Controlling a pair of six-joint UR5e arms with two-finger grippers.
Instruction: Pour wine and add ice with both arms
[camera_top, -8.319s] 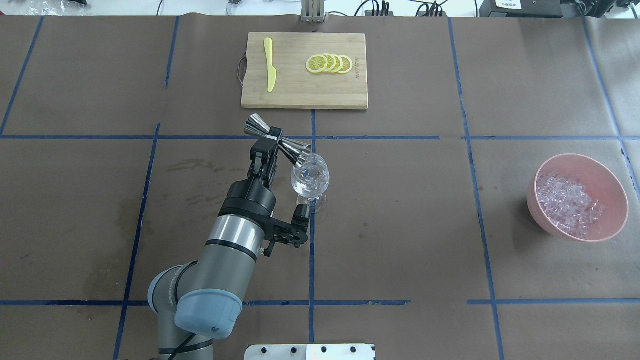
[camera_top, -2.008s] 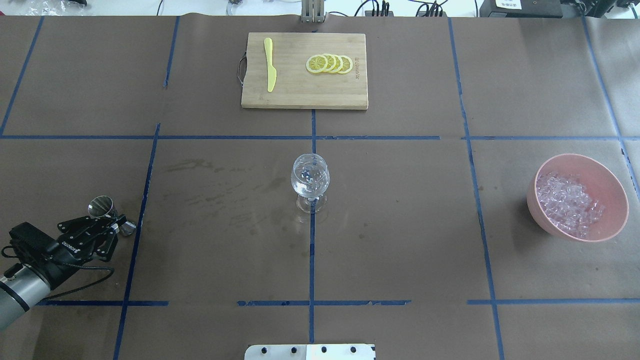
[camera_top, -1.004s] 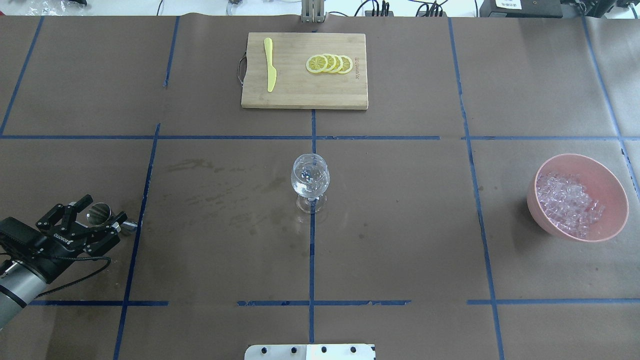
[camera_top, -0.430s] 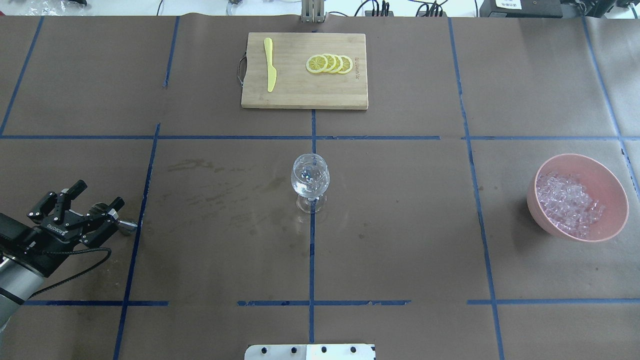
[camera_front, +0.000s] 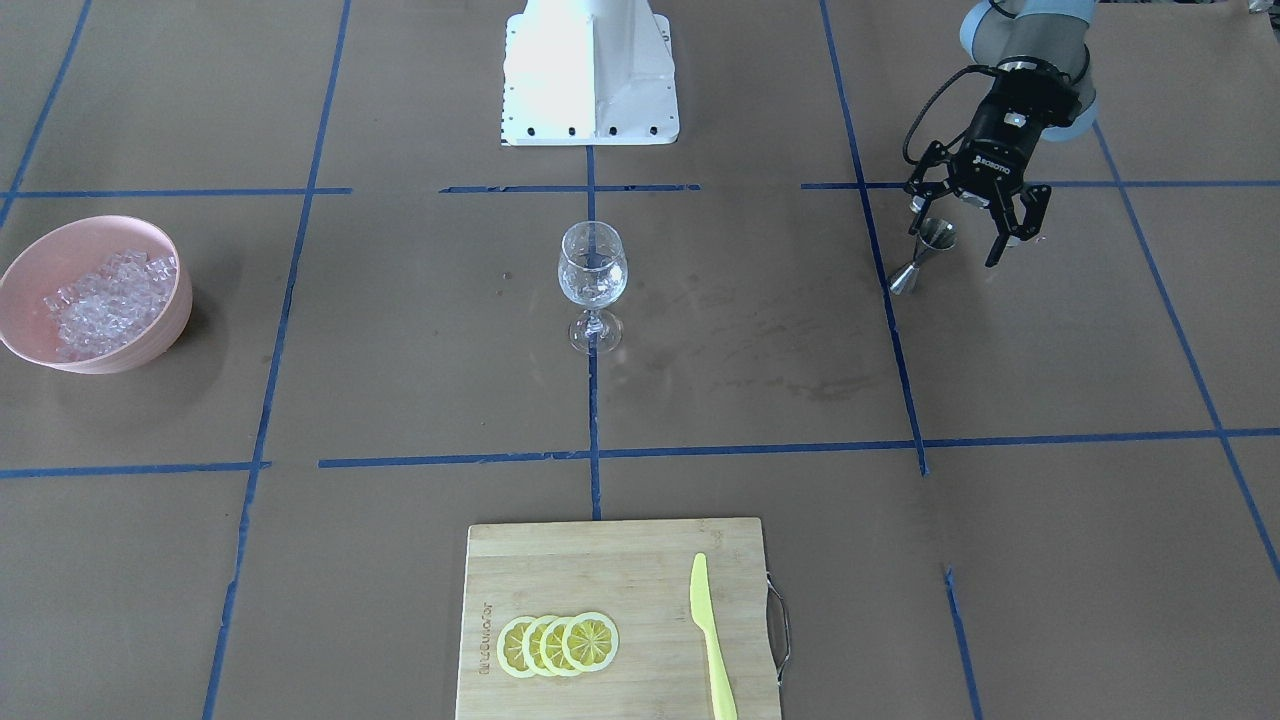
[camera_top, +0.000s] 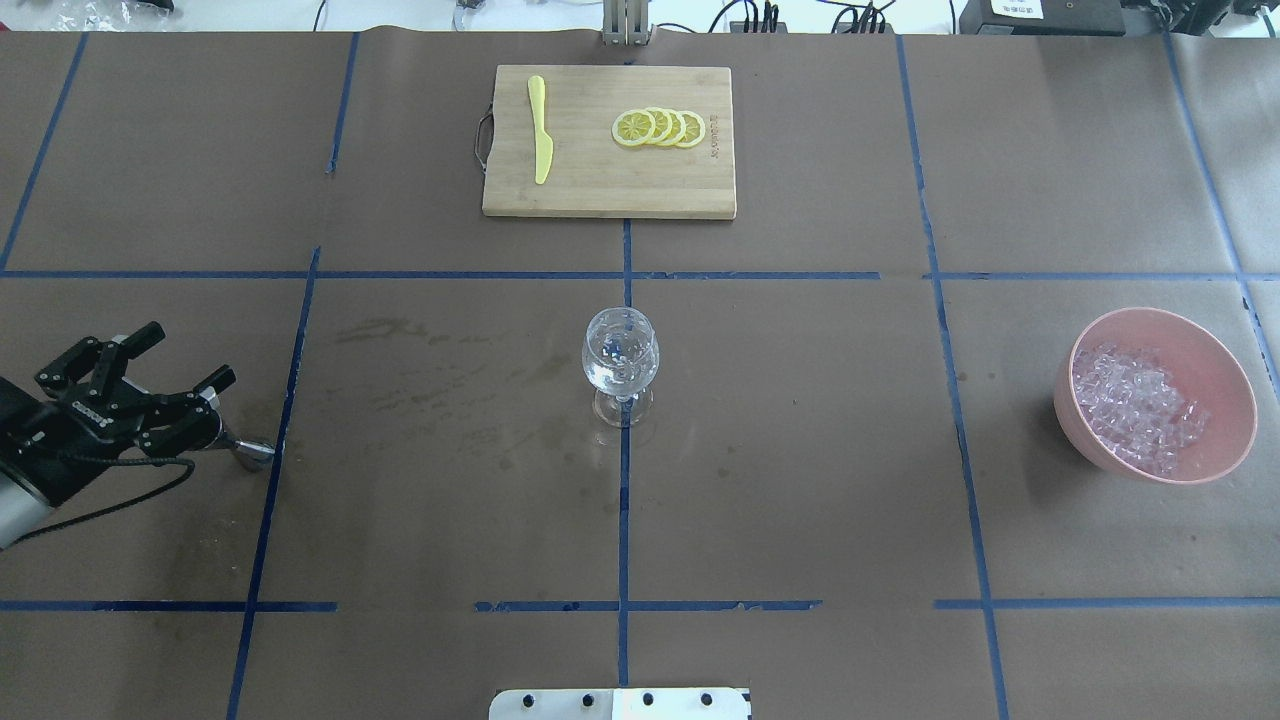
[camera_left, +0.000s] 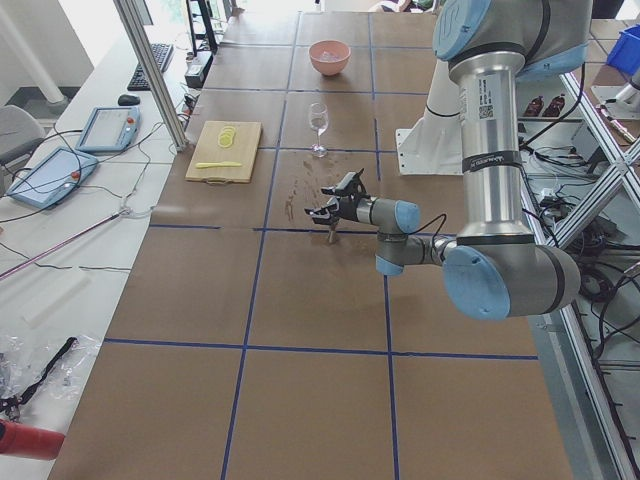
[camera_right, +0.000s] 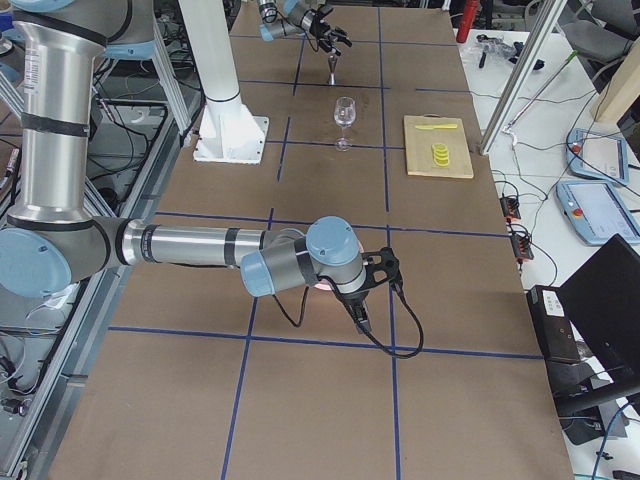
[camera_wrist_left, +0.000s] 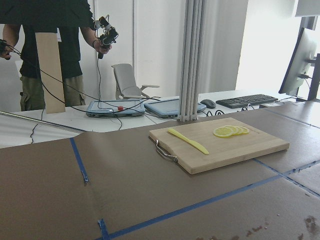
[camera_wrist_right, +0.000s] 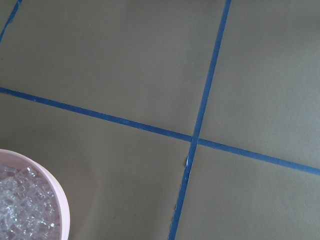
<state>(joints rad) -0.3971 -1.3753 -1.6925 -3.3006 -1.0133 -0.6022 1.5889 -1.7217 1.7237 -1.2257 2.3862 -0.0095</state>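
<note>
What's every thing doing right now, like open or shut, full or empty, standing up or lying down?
Left gripper: open, holding nothing.
Right gripper: cannot tell, open or shut.
Measuring cup: standing upright on the table, not held.
Wine glass: upright on the table.
Bowl: upright, holding ice.
Ice: piled in the bowl.
Lemon slices: cut, overlapping on the board.
Knife: lying flat on the board.

left pincer (camera_top: 188, 353): jaws apart | right pincer (camera_right: 383, 268): state unclear, too far

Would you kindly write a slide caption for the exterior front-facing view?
Left pincer open over the standing jigger; wine glass mid-table; ice in the pink bowl.
</note>
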